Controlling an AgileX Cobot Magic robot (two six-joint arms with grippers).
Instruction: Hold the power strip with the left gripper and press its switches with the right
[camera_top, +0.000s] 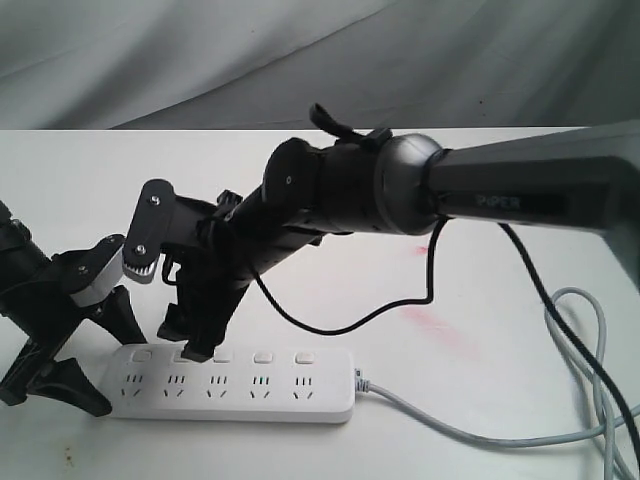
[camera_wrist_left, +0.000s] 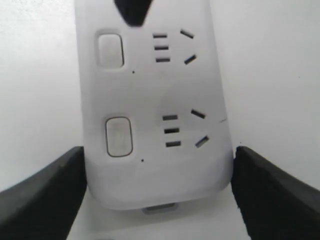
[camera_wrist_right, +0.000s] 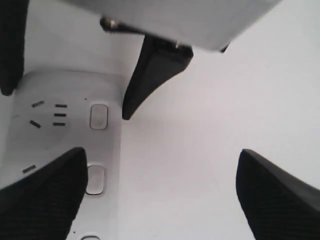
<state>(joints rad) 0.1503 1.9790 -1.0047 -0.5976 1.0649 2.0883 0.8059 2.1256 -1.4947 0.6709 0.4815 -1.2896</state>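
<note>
The white power strip (camera_top: 240, 392) lies flat near the table's front edge, and its grey cord (camera_top: 450, 425) runs off to the right. My left gripper (camera_top: 122, 375) straddles its left end. In the left wrist view both black fingers (camera_wrist_left: 55, 190) press against the sides of the strip (camera_wrist_left: 150, 90). My right gripper (camera_top: 186, 338) is open over the row of switches (camera_top: 263, 356). One finger (camera_wrist_right: 40, 195) hangs over the strip beside the second switch (camera_wrist_right: 95, 179) from the held end. Whether it touches, I cannot tell.
A thin black cable (camera_top: 350, 320) loops from the PIPER arm (camera_top: 520, 195) down over the table. Faint red stains (camera_top: 435, 325) mark the tabletop right of the strip. Grey cord loops (camera_top: 590, 370) lie at the right edge. A grey cloth (camera_top: 200, 60) hangs behind.
</note>
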